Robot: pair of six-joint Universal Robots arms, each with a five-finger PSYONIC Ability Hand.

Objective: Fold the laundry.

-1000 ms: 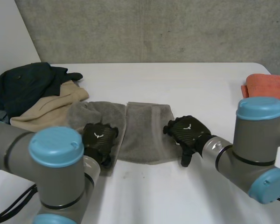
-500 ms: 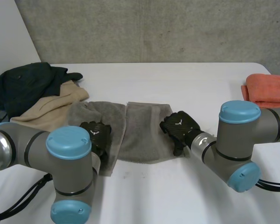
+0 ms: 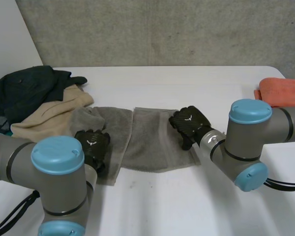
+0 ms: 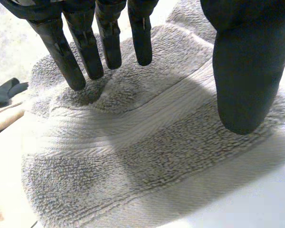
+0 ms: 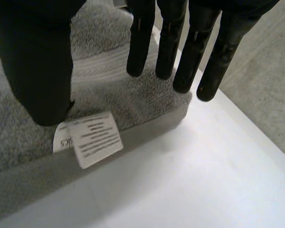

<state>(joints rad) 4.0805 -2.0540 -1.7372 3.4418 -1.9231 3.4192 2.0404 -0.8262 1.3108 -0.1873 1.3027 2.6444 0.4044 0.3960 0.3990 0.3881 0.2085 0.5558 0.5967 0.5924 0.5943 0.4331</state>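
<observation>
White desk (image 3: 187, 88) carries the grey towel (image 3: 147, 140), its length running between our hands. One end lies under our left hand (image 3: 91, 145), the other under our right hand (image 3: 189, 123). Both hands have straight fingers, thumbs apart, pinching nothing.

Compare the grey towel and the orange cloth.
The grey towel lies spread beneath the left hand and right hand; the orange cloth sits compact at the right edge of the table, no hand near. The grey towel covers more table than the orange cloth. Both rest on the table.
</observation>
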